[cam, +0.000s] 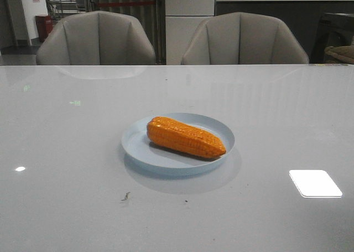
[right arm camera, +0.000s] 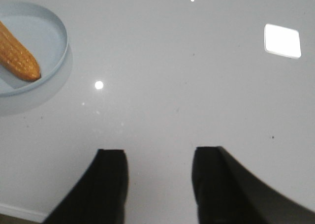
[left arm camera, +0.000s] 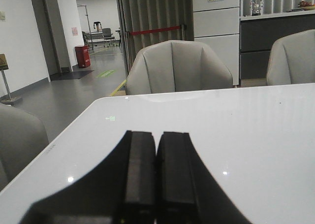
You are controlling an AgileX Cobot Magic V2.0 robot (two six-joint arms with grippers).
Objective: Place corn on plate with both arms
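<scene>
Table [cam: 66,196]: spreading white and glossy across the whole front view, mirroring ceiling lights, bearing the plate near its middle.
Chairs [cam: 97,39]: standing along the far edge, two of them, grey and unoccupied.
Plate [cam: 135,147]: sitting flat on the table, pale blue, round, rim showing all the way round in the front view; appearing again at the edge of the right wrist view [right arm camera: 59,27].
Corn [cam: 185,137]: lying on its side inside the plate, running diagonally across it, tapered end pointing toward the robot's right, both ends seeming to stay within the rim; touching nothing but the plate.
Left gripper [left arm camera: 156,175]: pressing its two black fingers together with nothing between them, looking out over bare table toward a chair, well apart from the plate.
Right gripper [right arm camera: 158,184]: holding its fingers spread with only table between them, hanging above the surface, apart from the plate.
Progress: judging the placing as done, with corn resting on plate and neither gripper gripping it.
Remaining: apparently nothing beyond keeping both arms clear of the plate.
</scene>
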